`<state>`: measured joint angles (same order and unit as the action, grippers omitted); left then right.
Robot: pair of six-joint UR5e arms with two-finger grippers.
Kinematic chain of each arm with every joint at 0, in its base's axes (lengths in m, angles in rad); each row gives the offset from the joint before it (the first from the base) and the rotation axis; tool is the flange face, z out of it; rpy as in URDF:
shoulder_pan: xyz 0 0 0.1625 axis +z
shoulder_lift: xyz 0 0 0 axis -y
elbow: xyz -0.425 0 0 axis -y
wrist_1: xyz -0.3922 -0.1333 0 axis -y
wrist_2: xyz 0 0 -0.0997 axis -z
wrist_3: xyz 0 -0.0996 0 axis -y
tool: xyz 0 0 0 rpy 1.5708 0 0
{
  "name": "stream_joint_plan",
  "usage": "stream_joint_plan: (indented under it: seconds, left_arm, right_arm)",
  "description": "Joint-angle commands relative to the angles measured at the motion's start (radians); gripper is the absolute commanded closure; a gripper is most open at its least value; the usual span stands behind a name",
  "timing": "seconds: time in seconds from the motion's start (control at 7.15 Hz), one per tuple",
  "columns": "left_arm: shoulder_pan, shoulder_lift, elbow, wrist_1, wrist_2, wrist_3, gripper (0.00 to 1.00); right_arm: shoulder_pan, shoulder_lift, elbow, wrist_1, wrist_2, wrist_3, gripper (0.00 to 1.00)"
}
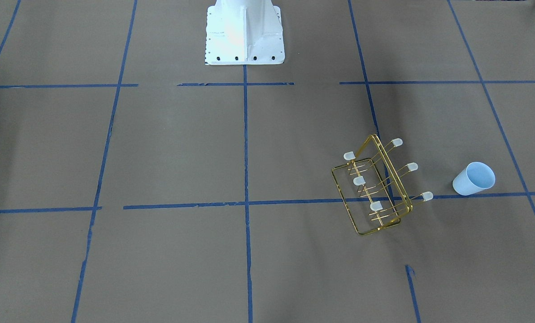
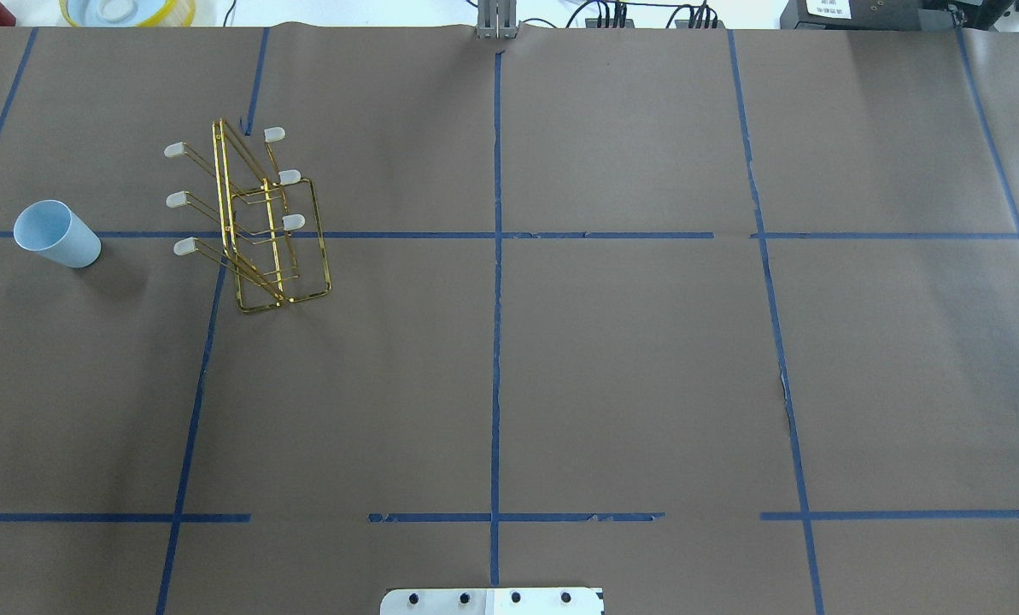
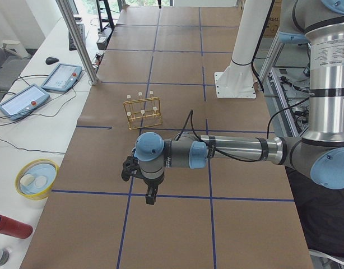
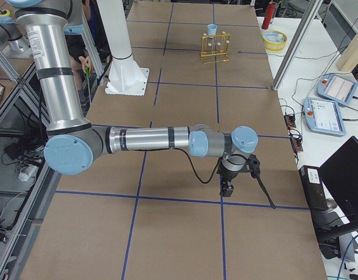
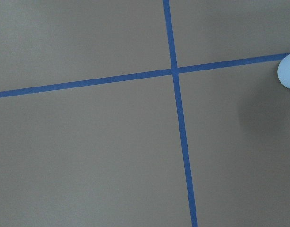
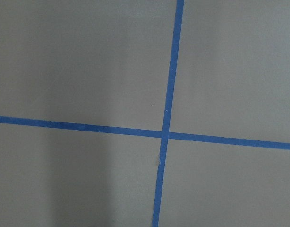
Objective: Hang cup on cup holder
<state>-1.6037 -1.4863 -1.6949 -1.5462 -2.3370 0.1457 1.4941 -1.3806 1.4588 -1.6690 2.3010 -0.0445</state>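
The pale bluish-white cup (image 2: 55,234) stands upright, mouth up, on the brown table, on my left side; it also shows in the front view (image 1: 473,178) and far off in the right side view (image 4: 211,29). Its edge peeks into the left wrist view (image 5: 289,71). The gold wire cup holder (image 2: 261,222) with white-capped prongs stands just beside it, towards the table's middle (image 1: 375,188), with nothing on its prongs. My left gripper (image 3: 151,197) hangs above the table near the cup; it is open. My right gripper (image 4: 227,189) hangs far from both; it is open too.
The white robot base (image 1: 245,33) is at the table's near middle edge. A yellow-rimmed bowl (image 3: 36,178) and a red cylinder (image 3: 9,227) lie beyond the far edge on my left. Control tablets (image 3: 63,77) and a metal post (image 3: 77,39) stand on the operators' side.
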Motion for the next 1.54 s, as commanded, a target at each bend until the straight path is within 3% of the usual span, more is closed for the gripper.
stream_joint_plan:
  seconds: [0.0,1.4]
  left_arm:
    - [0.001,-0.002,0.003,-0.015,0.001,0.003,0.0]
    - [0.002,-0.029,0.014,-0.044,0.005,-0.011,0.0]
  right_arm:
    - [0.0,0.0,0.0,0.0,0.0,0.002,0.0]
    - [0.0,0.0,0.0,0.0,0.0,0.0,0.0]
